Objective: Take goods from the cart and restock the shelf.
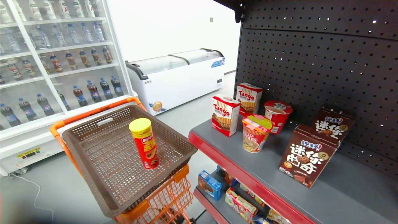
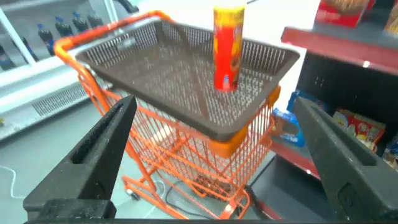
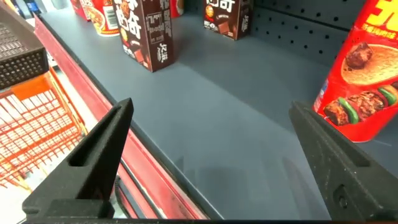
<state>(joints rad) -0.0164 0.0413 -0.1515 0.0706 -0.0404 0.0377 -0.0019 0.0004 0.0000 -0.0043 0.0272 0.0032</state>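
The orange cart (image 1: 93, 113) stands just beside the end of the shelf (image 1: 342, 193), and on top of it rests a brown perforated basket (image 1: 105, 155). A tall red can (image 1: 145, 143) with a yellow lid stands upright in that basket, towards the side nearer the shelf. The left gripper (image 2: 212, 104) hangs in front of the cart, its two dark fingers (image 2: 99, 155) spread wide apart with nothing between them, and the can shows beyond them in the basket. The right gripper (image 3: 211, 109) is over the grey shelf board, its fingers (image 3: 93, 162) likewise parted and empty; a second red can (image 3: 367, 68) stands on the board close to one finger. Along the shelf stand two wafer boxes (image 1: 225, 115), one behind the other, then two noodle cups (image 1: 256, 133) side by side, then two brown biscuit boxes (image 1: 307, 158), the front one upright near the red edge. On the lower shelf lies a blue box (image 1: 210, 185) among other packets. Behind the cart are a glass-door fridge (image 1: 62, 62) full of bottles and a white chest freezer (image 1: 177, 74).
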